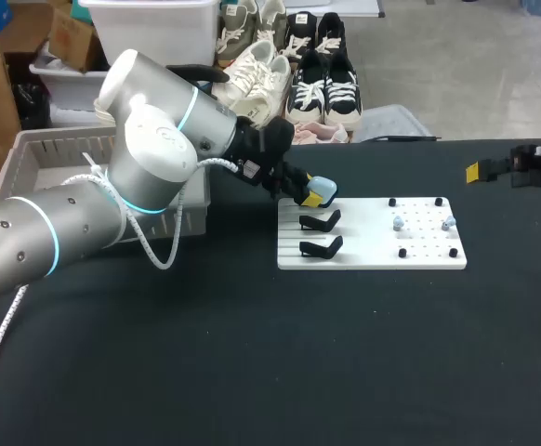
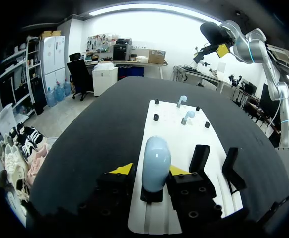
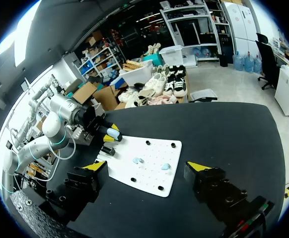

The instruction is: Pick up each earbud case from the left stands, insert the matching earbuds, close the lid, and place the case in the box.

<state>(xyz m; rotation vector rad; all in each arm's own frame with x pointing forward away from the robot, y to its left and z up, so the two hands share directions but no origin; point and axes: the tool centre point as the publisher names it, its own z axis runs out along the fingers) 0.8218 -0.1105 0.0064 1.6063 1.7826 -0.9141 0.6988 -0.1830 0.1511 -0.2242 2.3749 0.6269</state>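
Earbud case [image 2: 156, 161], pale blue, sits upright on its black stand [image 2: 152, 194] between the left gripper [image 2: 152, 169]'s jaws, which flank it narrowly without clamping, with two earbuds [image 2: 188, 116] farther along the white board [image 2: 172, 106], and the right gripper [image 3: 148, 166] gaping, empty, well apart.

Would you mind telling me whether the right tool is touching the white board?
Apart. The head view shows the right tool at the far right, with bare black table between it and the white board.
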